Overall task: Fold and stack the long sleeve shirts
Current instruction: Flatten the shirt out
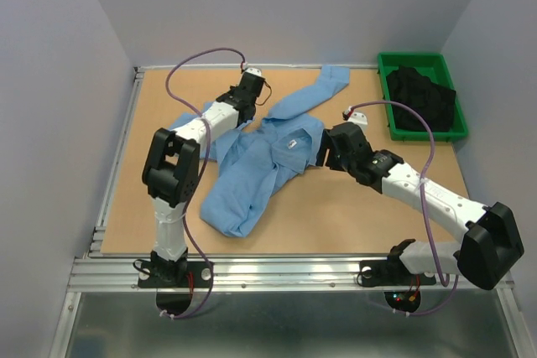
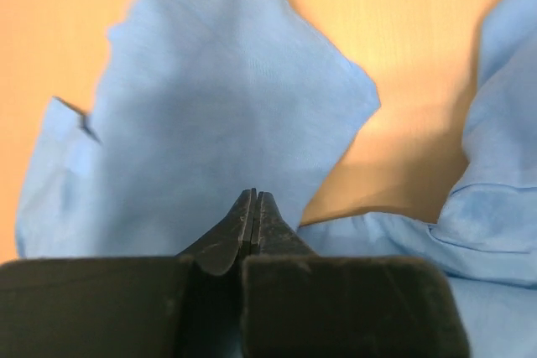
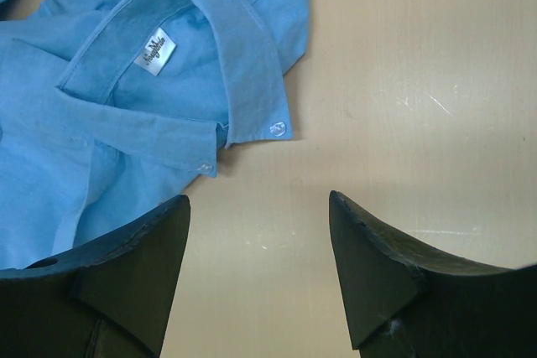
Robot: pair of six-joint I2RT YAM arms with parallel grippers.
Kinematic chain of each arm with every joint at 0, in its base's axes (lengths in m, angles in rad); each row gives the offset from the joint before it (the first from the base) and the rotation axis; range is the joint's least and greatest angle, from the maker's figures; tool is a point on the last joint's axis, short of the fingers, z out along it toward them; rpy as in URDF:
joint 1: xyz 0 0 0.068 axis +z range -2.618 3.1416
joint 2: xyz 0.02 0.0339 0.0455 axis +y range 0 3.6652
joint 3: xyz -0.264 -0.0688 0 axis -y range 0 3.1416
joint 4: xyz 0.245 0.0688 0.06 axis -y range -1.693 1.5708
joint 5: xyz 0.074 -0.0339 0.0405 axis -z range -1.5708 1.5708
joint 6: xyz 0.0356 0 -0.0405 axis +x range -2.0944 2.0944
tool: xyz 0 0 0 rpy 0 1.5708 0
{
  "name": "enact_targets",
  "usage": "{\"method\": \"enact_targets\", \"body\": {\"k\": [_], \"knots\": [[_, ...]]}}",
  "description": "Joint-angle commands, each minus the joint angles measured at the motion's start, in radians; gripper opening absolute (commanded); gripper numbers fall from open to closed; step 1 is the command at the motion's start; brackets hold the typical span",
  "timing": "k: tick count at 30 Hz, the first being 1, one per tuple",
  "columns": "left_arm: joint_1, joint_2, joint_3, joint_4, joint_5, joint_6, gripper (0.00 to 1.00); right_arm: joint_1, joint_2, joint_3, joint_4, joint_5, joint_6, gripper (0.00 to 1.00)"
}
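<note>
Shirt crumpled at tabletop centre, both end effectors close to it.
The left end effector has its fingers together, I judge on a pinch of cloth at 11 o'clock, to pull that side flat. The right end effector stands apart over bare tabletop just beside the collar. One sleeve reaches toward 1 o'clock, near the green bin; free room lies at 4 o'clock.
</note>
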Motion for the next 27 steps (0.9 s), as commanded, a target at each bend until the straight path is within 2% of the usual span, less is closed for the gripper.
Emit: {"method": "enact_targets", "body": {"k": [1,6,14,20,27], "knots": [[0.048,-0.2,-0.025,0.074,-0.01,-0.052,0.0,-0.006,-0.014,-0.003,0.029,-0.005,-0.009,0.72],[0.128,-0.251,-0.102,0.068,0.072,-0.123,0.0,-0.006,0.003,0.006,0.032,-0.013,-0.012,0.72],[0.159,-0.291,-0.327,0.152,0.258,-0.244,0.0,-0.006,0.037,0.012,0.046,-0.032,-0.024,0.72],[0.184,-0.299,-0.429,0.219,0.275,-0.315,0.01,-0.006,0.073,0.015,0.058,-0.059,-0.035,0.72],[0.272,-0.336,-0.567,0.235,0.286,-0.393,0.0,-0.005,0.103,0.021,0.072,-0.096,-0.073,0.72]]}}
